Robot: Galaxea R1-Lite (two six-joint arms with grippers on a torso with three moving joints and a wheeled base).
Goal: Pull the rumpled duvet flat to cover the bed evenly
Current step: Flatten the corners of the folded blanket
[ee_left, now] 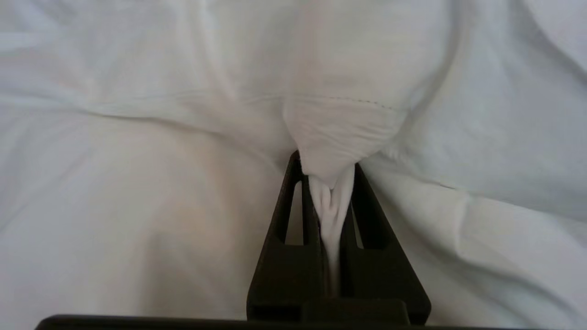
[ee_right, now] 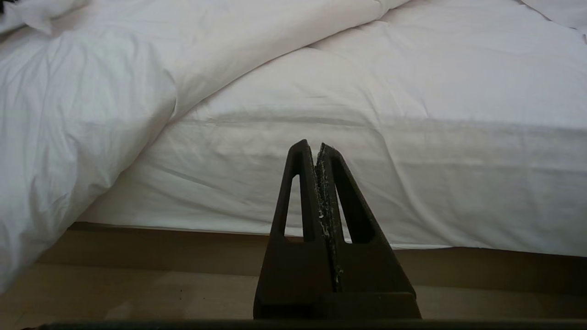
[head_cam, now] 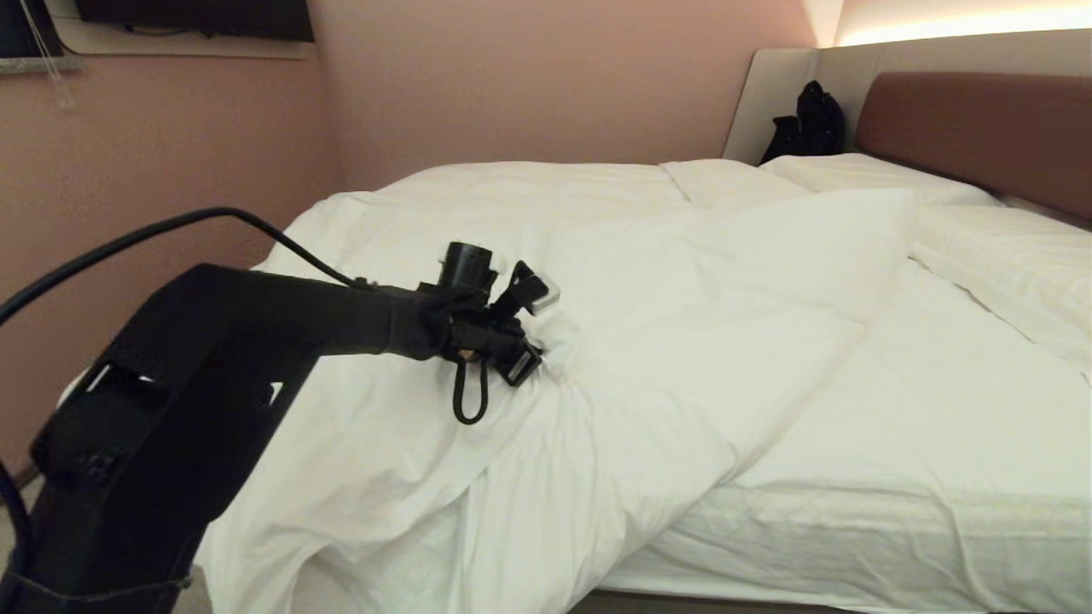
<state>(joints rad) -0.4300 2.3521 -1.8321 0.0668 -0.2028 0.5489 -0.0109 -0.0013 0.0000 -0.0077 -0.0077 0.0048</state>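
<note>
The white puffy duvet [head_cam: 682, 281] lies rumpled and folded back across the bed [head_cam: 921, 409], bunched toward the left side and hanging over the near left corner. My left gripper [head_cam: 546, 337] reaches over the bed's left half and is shut on a pinched fold of the duvet [ee_left: 339, 123]; white cloth is squeezed between its black fingers [ee_left: 298, 215]. My right gripper [ee_right: 316, 146] hangs low in front of the bed's near side, shut with nothing in it, and does not show in the head view.
Bare fitted sheet [head_cam: 930, 384] shows on the bed's right half. White pillows [head_cam: 1015, 264] lie by the reddish-brown headboard [head_cam: 981, 128], with a black bag [head_cam: 810, 124] in the corner. A pink wall [head_cam: 171, 170] runs close along the bed's left side. Brown base [ee_right: 137, 247] below the mattress.
</note>
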